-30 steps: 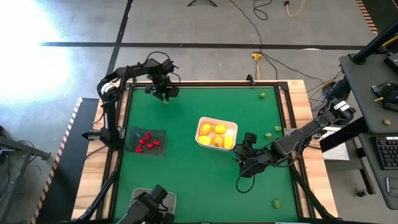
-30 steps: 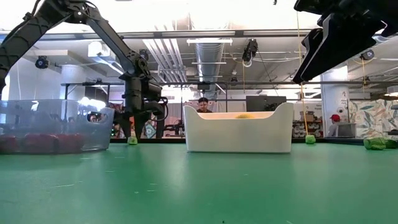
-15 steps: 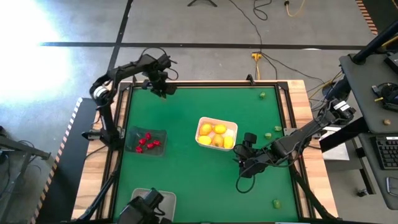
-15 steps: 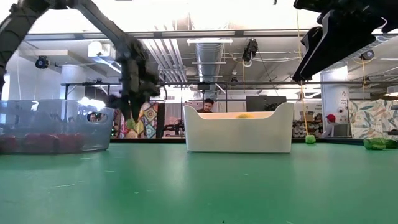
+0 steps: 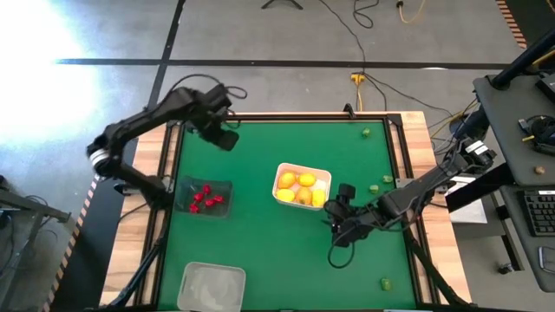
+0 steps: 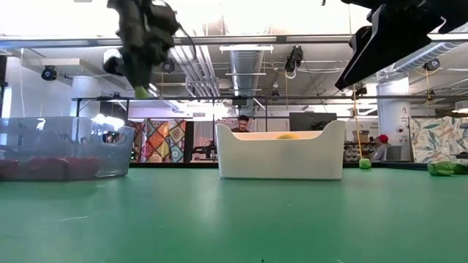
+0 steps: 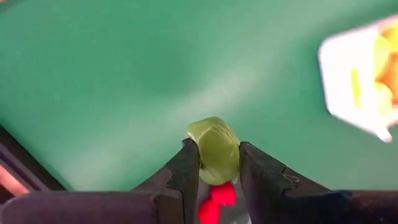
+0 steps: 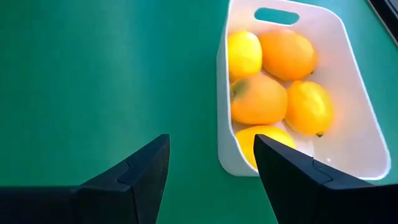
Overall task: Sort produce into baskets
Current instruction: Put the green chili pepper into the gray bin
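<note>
The left gripper (image 7: 217, 163) is clamping a green piece (image 7: 214, 148) above the table; the right gripper (image 8: 210, 163) is hovering half open beside the white basket (image 8: 225, 93).

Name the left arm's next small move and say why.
Probably carry the green piece toward the clear tub at the table's near edge. The left gripper is shut on it, raised above the mat. The dark tub holds red pieces, the white tub holds yellow fruit; the clear one looks empty. The right gripper waits open beside the white tub.
</note>
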### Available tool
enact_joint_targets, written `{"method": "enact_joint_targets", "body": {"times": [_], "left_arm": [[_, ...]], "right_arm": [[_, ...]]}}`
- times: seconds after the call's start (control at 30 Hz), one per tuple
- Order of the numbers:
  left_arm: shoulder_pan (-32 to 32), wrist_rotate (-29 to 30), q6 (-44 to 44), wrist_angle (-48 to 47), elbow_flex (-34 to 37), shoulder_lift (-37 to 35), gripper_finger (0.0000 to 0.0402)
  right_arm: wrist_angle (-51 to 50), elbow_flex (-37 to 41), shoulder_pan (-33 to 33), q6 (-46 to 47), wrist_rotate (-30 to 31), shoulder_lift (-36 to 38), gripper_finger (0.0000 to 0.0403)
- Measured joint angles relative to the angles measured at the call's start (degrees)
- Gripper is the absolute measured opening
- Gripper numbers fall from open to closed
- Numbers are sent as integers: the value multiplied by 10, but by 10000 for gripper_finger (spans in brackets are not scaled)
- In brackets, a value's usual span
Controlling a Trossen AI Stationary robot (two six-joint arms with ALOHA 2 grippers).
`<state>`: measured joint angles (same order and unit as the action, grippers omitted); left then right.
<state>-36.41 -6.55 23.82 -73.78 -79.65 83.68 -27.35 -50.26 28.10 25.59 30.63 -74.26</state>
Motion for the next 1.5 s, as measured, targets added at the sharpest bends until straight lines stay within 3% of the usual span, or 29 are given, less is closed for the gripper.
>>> {"method": "enact_joint_targets", "body": {"times": [0.2,0.3,0.43,0.57,0.7,0.8,1.03,1.5], "left_arm": [[138,0,115,-25,37,-115,83],[248,5,207,-19,61,-170,83],[441,56,363,16,93,-224,83],[633,120,488,81,114,-236,83],[751,180,576,84,142,-208,83],[792,180,614,104,169,-178,83],[849,159,609,265,174,-96,83],[882,85,639,284,61,128,83]], "right_arm": [[26,0,6,8,-5,0,226],[55,0,14,5,-6,0,226],[100,0,23,-7,-6,0,226],[114,0,24,5,-6,-2,226],[129,0,25,17,-6,-5,226],[131,0,31,34,-6,-5,226],[128,0,50,63,-6,-6,226],[129,0,101,44,-6,-17,226]]}}
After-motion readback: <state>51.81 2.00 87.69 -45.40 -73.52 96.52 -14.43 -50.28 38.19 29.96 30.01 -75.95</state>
